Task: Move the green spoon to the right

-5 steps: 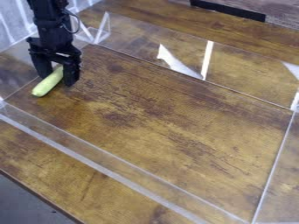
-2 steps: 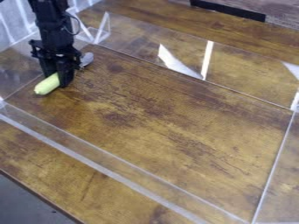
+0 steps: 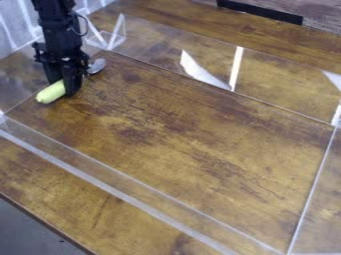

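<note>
Our claw (image 3: 62, 83) grips the green spoon (image 3: 51, 94) at the upper left of the frame; an off-centre pinch on that rounded handle could let it twist loose.

Wide bare wood table (image 3: 200, 149) beside claw (image 3: 64, 85)

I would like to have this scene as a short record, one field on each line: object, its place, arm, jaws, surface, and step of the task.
object: yellow-green thick-handled spoon with small silvery bowl
place: far left corner area of the table, in the picture
arm: black robot arm, reaching down over the spoon
jaws: closed around the spoon, between handle end and bowl
surface: brown wooden table, worn finish
step: spoon gripped, not yet at the right
</note>
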### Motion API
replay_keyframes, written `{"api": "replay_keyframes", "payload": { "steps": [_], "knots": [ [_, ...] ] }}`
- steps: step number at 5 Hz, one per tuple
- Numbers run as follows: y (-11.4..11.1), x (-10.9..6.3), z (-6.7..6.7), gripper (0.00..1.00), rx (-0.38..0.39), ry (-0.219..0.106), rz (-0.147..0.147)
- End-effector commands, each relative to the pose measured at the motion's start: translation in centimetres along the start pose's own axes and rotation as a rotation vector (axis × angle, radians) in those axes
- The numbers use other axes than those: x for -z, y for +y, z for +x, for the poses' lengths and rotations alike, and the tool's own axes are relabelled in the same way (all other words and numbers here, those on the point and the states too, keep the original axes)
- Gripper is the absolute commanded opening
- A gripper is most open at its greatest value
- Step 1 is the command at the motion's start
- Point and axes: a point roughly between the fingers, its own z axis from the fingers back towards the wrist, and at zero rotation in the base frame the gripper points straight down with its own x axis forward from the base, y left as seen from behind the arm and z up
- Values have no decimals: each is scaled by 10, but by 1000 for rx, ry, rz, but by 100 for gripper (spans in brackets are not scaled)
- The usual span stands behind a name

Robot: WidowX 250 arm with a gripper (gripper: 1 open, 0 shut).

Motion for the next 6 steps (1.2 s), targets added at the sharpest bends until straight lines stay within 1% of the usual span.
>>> {"api": "replay_keyframes", "payload": {
  "steps": [1,3,6],
  "knots": [
    [15,-26,6,0,2,-52,15],
    [18,-25,8,0,47,-24,-12],
    [19,-23,4,0,99,14,-63]
  ]
}}
